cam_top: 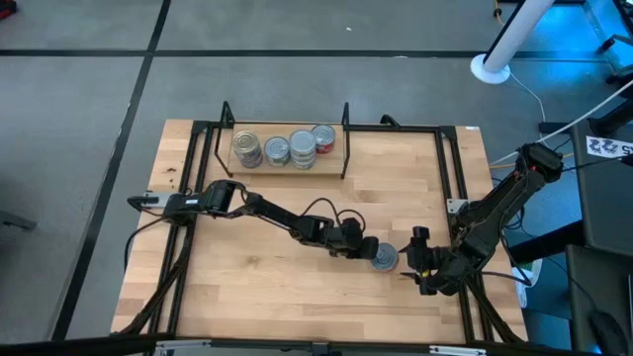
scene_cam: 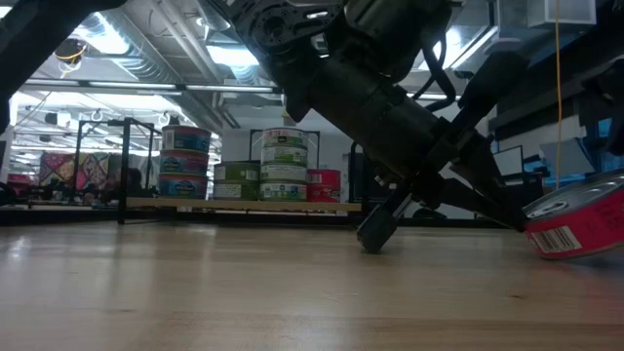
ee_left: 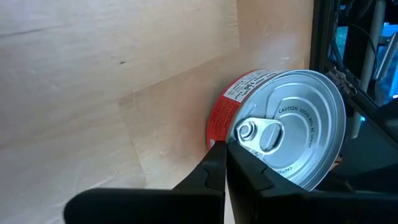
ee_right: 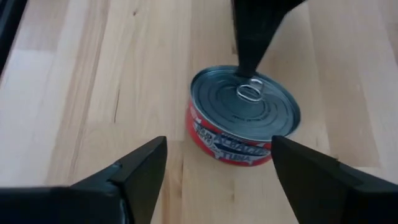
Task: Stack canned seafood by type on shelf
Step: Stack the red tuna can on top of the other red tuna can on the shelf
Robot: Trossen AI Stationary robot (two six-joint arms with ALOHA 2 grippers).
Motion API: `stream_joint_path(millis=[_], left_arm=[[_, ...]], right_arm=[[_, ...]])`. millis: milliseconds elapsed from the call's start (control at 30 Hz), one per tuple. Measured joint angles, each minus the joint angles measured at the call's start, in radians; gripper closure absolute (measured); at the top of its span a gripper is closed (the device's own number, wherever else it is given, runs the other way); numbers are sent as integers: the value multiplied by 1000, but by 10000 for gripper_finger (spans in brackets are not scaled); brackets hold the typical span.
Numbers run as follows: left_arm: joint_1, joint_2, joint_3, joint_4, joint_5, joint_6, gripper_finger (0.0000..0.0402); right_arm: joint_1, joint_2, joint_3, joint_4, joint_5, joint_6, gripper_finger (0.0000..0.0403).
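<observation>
A: Since the red-labelled tin (cam_top: 385, 258) is nearest on the table (cam_top: 297, 297), where does it sit against the two arms?

B: It lies between them. The left end effector (cam_top: 370, 251) is right against the tin, on the side facing away from the right arm. Its fingers (ee_left: 227, 171) are pressed together with no gap, their tips meeting at the pull tab (ee_left: 261, 134) on the tin's silver lid. In the low view the tin is tipped up on one edge rather than lying flat.

A: Does the left end effector have hold of the tin?

B: I cannot tell whether the tab itself is pinched; the closed tips touch the lid at the tab, and nothing wider sits between them.

A: And the right end effector (cam_top: 422, 265)?

B: It waits just beside the tin, on the side opposite the left arm. Its fingers (ee_right: 140, 168) are spread wide and hold nothing, with the tin lying ahead of the gap.

A: What lies farther off from the tin?

B: The shelf (cam_top: 282, 163), well apart from it at the far edge of the table. On its light-wood board stand several stacks of tins (scene_cam: 234, 164) in a row, framed by black uprights (cam_top: 345, 138), with a small red tin (cam_top: 324, 138) at one end.
</observation>
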Motion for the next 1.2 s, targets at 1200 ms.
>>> stream_joint_path(millis=[1200], left_arm=[[23,0,0,7,40,27,398]], right_arm=[[47,232,0,63,149,-565,114]])
